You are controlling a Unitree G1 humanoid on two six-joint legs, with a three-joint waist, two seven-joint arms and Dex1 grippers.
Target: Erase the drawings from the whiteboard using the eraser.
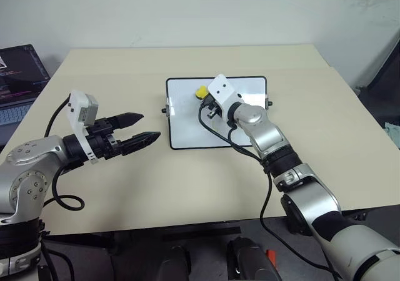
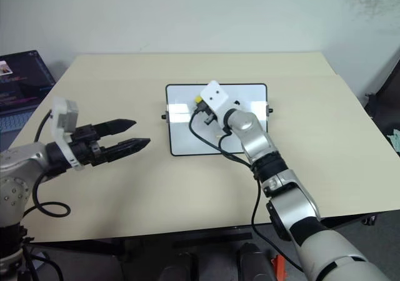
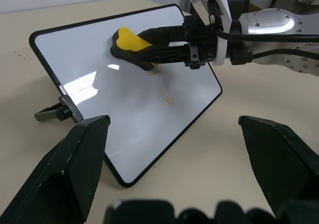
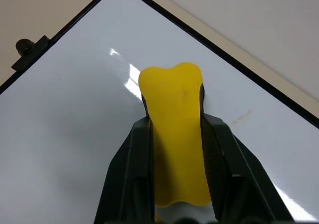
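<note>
Eraser pinched over the whiteboard, left arm waiting off to the side.

The right gripper (image 4: 174,134) has its fingers clamped on the yellow eraser (image 4: 174,109), holding it on the whiteboard (image 1: 187,131), which stands tilted at the middle of the table (image 1: 156,187). A faint yellowish stroke of the drawings (image 3: 167,97) sits just beside the eraser. The left gripper (image 1: 139,128) hangs over the table left of the board, fingers spread and holding nothing.
</note>
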